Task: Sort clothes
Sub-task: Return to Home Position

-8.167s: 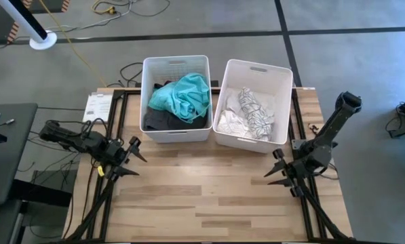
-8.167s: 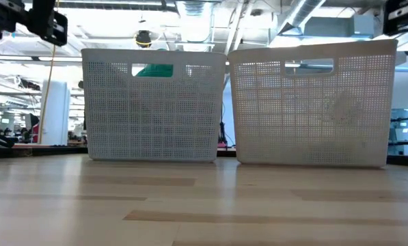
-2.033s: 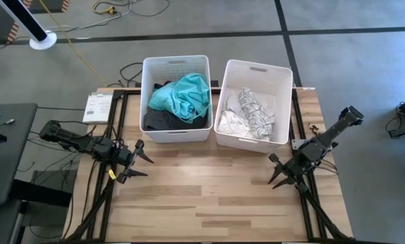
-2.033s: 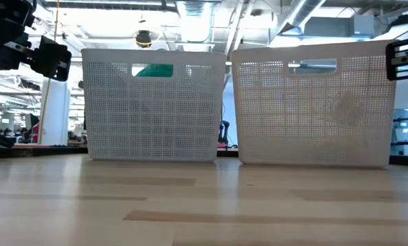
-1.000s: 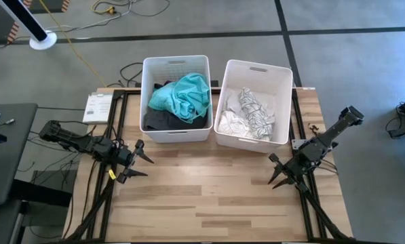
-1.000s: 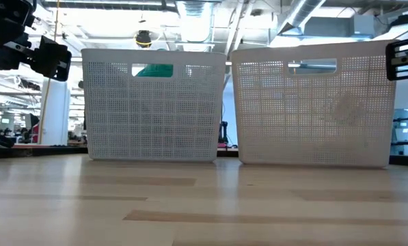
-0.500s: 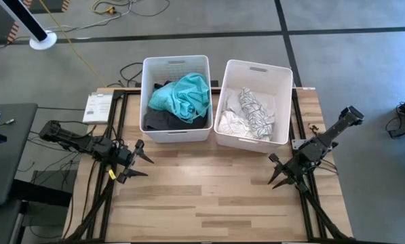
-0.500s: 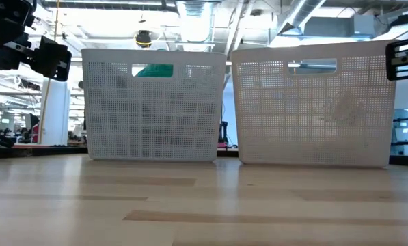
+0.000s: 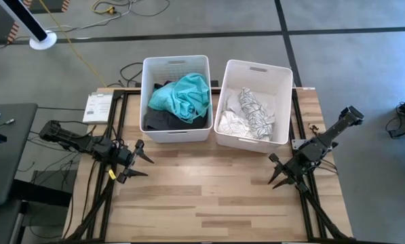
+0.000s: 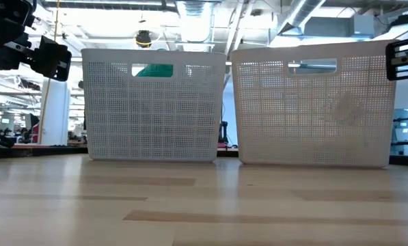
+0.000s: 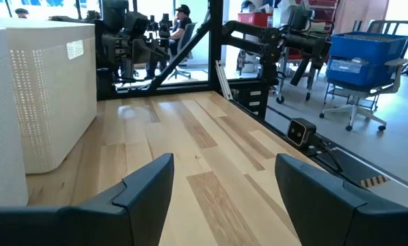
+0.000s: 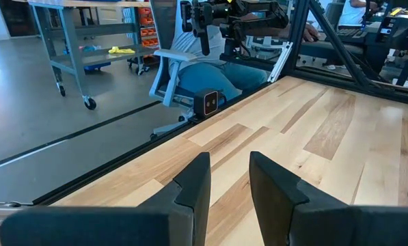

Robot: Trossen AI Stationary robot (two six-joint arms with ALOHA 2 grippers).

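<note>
Clothes (image 9: 182, 98) lie in two bins at the far side of the table (image 9: 209, 196): teal and dark pieces in the left bin (image 9: 176, 62), white and patterned pieces in the right bin (image 9: 256, 66). I read the left gripper (image 9: 140, 163) spread wide and holding nothing, near left. The right gripper (image 9: 274, 171) is parted more narrowly, also holding nothing, near right.

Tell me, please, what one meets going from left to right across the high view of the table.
left gripper → left bin holding a teal garment → right bin holding white clothes → right gripper
</note>
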